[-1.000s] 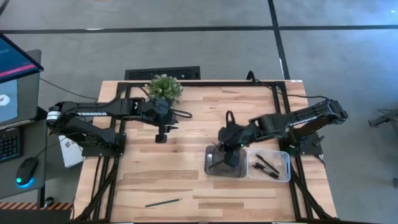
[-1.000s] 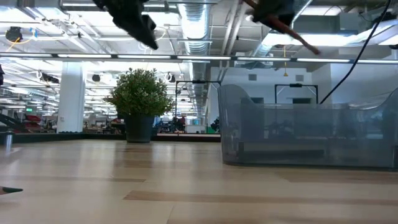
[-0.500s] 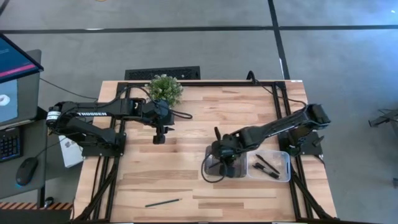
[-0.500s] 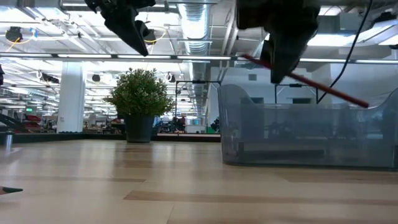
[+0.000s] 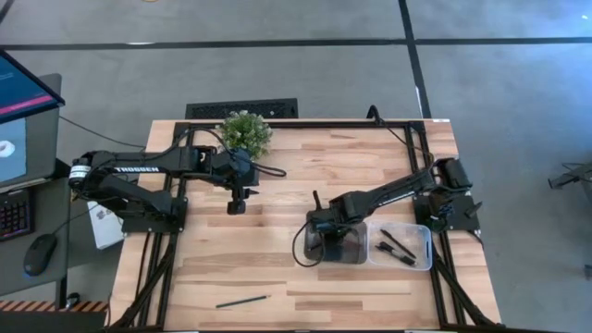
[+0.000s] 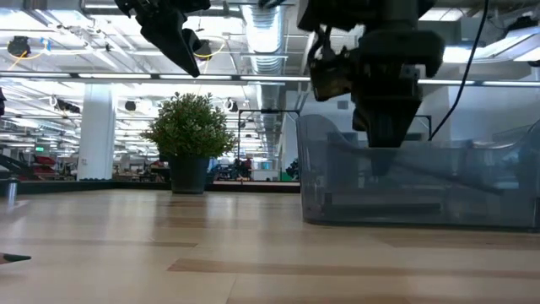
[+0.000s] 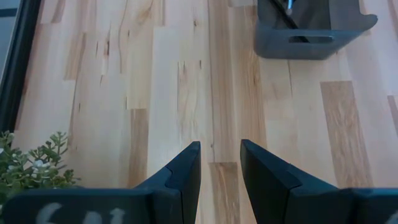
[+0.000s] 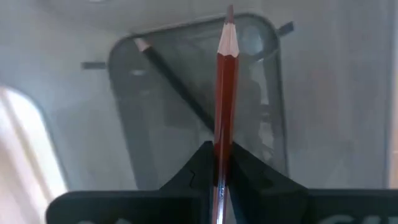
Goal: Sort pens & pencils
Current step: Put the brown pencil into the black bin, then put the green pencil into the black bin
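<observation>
One gripper (image 8: pixel 221 163) — pencil (image 8: pixel 224 87) pinched.

The right arm now reaches farther along the table than a second ago, and its right gripper (image 5: pixel 329 239) sits lower, down at the grey bin (image 5: pixel 309 248) instead of above its rim. In the low view the gripper now hangs behind the bin's wall, where earlier it was cut off at the top. The red-brown pencil (image 8: pixel 224 81) it clamps no longer slants out over the rim; it points down into the bin.
</observation>
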